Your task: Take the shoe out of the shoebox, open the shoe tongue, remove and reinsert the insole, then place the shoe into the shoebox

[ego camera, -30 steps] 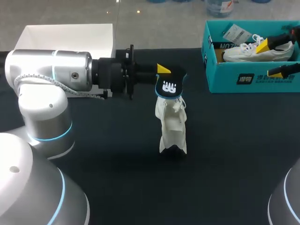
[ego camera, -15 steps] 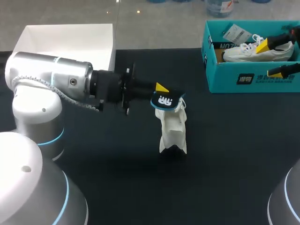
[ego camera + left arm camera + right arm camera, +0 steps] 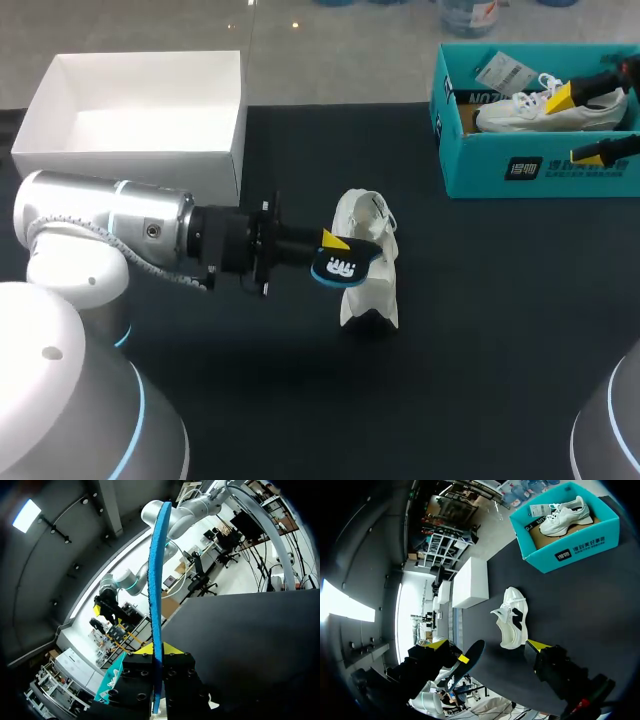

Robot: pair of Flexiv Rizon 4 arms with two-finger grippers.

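A white shoe (image 3: 372, 285) lies on the black table (image 3: 480, 330) near its middle, opening upward. My left gripper (image 3: 332, 250) is shut on a dark insole with a blue edge (image 3: 342, 266), held in the air clear of the shoe. The left wrist view shows the insole (image 3: 157, 595) edge-on, pinched between the fingers of that gripper (image 3: 157, 652). My right gripper (image 3: 575, 125) hangs open in the air on the near side of the teal shoebox (image 3: 540, 170) at the far right. Ahead of my right gripper (image 3: 487, 645) in its wrist view lie the shoe (image 3: 512, 617) and the held insole (image 3: 464, 671).
A second white shoe (image 3: 545, 108) with a tag lies inside the teal shoebox (image 3: 570, 540). An empty white box (image 3: 140, 110) stands at the far left, just behind my left arm (image 3: 110, 235). The white box (image 3: 470, 582) also shows in the right wrist view.
My left arm has swung toward the near side, carrying the insole from above the shoe's far end to lower down, still clear of the shoe. The right arm and the shoe have stayed put.
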